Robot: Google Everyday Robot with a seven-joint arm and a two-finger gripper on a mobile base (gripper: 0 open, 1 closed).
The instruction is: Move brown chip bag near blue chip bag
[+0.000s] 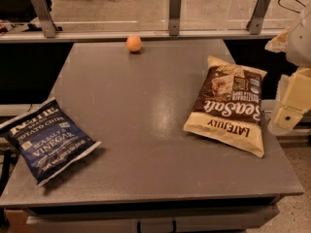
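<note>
The gripper [290,106] – cream-coloured, empty – hangs just off the right edge of the grey worktop [146,96]; it is wide open. Just beside it the brown chip bag [227,106] lies flat, long axis running far edge to near edge, "LATE JULY" end nearest. The blue chip bag [46,140] lies well apart at the near-left corner, angled. A small orange sphere [134,43] sits mid far edge.

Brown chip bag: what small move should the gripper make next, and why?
Probably ease the gripper leftward over the brown chip bag to grasp it. The gripper hangs at the right edge of the table beside the bag, not holding it, while the bag lies flat on the right side, far from the blue chip bag at the front left.
</note>
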